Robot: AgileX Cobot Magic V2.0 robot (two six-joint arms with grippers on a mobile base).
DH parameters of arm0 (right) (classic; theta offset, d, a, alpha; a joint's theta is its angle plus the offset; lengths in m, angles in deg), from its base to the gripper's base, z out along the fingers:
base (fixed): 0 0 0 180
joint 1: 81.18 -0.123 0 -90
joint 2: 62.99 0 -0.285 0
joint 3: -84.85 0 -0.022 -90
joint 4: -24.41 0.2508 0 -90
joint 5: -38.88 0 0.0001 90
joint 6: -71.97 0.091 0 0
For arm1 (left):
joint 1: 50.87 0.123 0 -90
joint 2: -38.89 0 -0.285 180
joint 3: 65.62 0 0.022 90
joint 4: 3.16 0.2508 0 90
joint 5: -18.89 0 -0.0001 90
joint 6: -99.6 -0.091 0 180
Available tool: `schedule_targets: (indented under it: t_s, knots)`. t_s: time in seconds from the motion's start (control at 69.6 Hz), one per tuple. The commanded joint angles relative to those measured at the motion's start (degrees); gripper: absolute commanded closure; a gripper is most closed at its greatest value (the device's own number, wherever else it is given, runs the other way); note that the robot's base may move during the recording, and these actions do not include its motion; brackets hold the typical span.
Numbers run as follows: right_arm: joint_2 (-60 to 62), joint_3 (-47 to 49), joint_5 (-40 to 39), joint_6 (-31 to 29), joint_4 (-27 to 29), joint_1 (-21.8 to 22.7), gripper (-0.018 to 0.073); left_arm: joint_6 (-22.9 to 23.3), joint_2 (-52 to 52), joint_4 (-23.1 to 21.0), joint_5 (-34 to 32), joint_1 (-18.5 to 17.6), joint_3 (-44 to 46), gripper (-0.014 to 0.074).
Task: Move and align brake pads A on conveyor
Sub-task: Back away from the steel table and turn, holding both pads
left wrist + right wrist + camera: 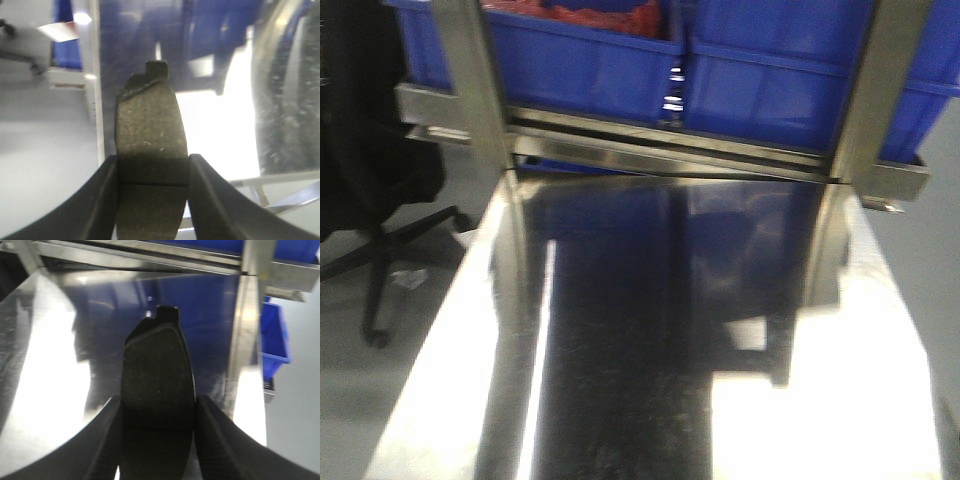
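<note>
Left end effector (152, 165) clamps one brake pad (150, 125), right end effector (159, 402) another brake pad (157, 360), above steel table (880, 350).

Blue bins (770, 70), steel table (650, 350), office chair (370, 150)

Right end effector (158, 406): both dark ribbed fingers (107, 440) clamp a brake pad (157, 367) by its long edges. Notched tab end points away. Pad hangs above shiny steel table (45, 365). Steel post (245, 340) right; blue bin (274, 335) beyond.
</note>
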Motion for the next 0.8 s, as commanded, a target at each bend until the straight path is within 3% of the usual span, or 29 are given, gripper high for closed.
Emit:
schedule_targets:
  t_s: [0.0,0.79]
  knots:
    - [-0.5,1.7,-5.7,-0.4,-0.1,0.2,0.0544,0.4,0.5,0.0,-4.8,0.1,1.6,0.0603]
    - [-0.5,1.7,-5.7,-0.4,-0.1,0.2,0.0545,0.4,0.5,0.0,-4.8,0.1,1.6,0.0603]
